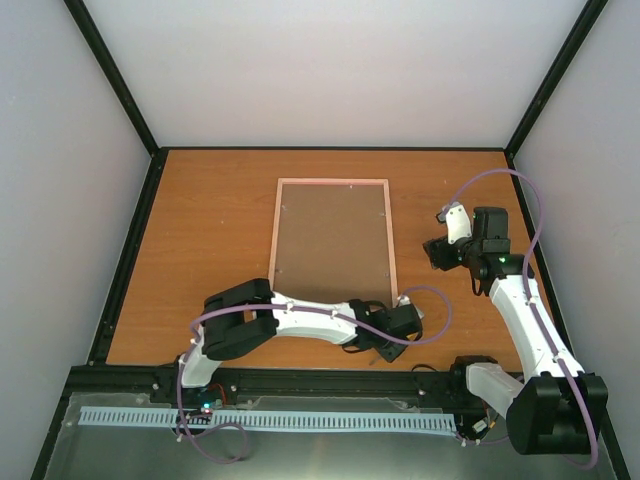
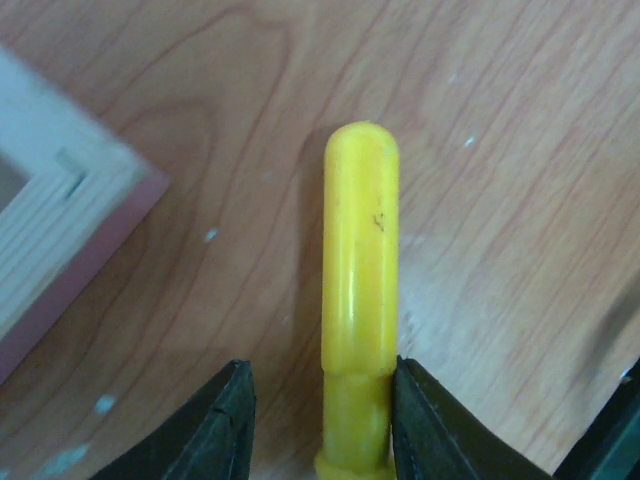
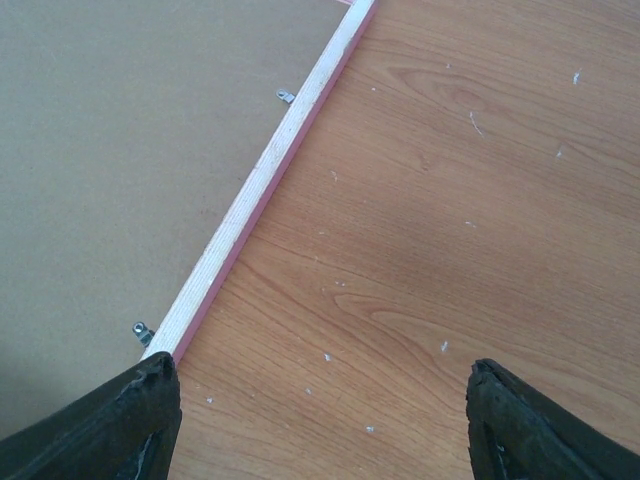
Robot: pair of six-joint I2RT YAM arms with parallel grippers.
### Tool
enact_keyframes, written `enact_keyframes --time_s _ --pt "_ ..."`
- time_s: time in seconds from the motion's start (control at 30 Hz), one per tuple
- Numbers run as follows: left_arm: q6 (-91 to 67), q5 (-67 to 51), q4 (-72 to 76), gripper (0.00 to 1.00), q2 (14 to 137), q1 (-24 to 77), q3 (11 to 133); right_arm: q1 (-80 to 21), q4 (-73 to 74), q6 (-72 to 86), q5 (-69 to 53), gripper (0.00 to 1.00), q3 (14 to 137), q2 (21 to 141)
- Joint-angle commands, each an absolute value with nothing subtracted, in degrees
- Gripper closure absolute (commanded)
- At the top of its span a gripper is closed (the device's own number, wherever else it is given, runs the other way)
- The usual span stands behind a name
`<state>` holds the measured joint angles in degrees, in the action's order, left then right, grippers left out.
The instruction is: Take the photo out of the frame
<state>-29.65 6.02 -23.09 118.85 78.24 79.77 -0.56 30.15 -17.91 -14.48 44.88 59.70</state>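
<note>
The pink frame (image 1: 392, 240) lies face down in the middle of the table, with its brown backing board (image 1: 332, 240) facing up. The photo is hidden under the board. My left gripper (image 1: 388, 345) is low at the frame's near right corner (image 2: 90, 210). Its jaws (image 2: 320, 362) straddle a yellow rod-shaped tool (image 2: 360, 260): the right finger touches it and the left finger stands off with a gap. My right gripper (image 1: 440, 250) is wide open and empty (image 3: 322, 363) over bare table, just right of the frame's right edge (image 3: 260, 190).
Small metal tabs (image 3: 285, 97) (image 3: 142, 330) sit along the inner right edge of the frame on the backing board (image 3: 120, 150). Black rails bound the wooden table (image 1: 210, 220). White specks dot the wood.
</note>
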Motion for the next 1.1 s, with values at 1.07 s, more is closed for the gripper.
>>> enact_keyframes --time_s 1.07 --pt "-8.1 13.9 -6.1 0.99 86.9 68.6 60.2 -0.4 57.4 -21.9 -52.2 0.31 67.4 69.6"
